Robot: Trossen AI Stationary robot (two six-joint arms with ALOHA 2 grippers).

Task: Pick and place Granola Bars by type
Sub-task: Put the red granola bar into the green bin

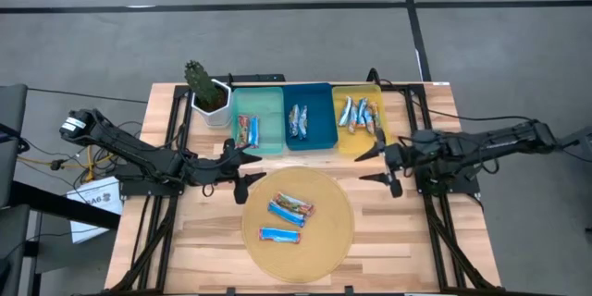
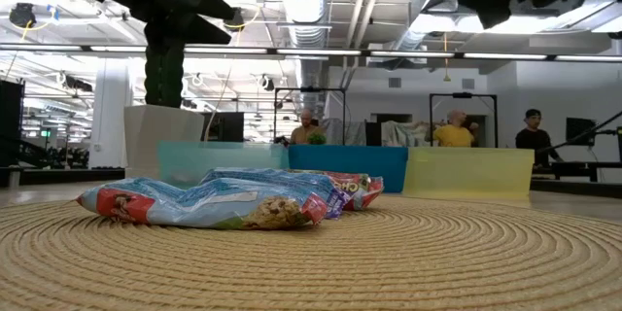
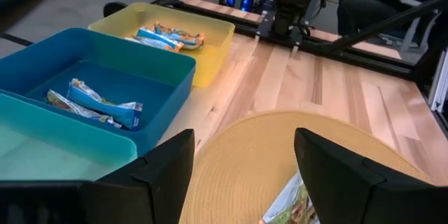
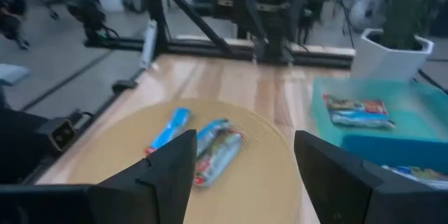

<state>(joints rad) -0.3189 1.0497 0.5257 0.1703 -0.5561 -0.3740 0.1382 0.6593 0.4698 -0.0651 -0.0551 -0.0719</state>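
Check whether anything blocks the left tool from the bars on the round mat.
Nothing visible does. The left tool hangs open at the mat's edge, with bare mat between it and the three granola bars.

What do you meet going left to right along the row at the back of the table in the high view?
Potted cactus → teal tray holding two bars → blue tray holding bars → yellow tray holding several bars.

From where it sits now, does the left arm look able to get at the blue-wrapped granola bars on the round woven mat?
Probably yes: the left pincer hovers open at the woven mat's edge, nothing between it and the bars.
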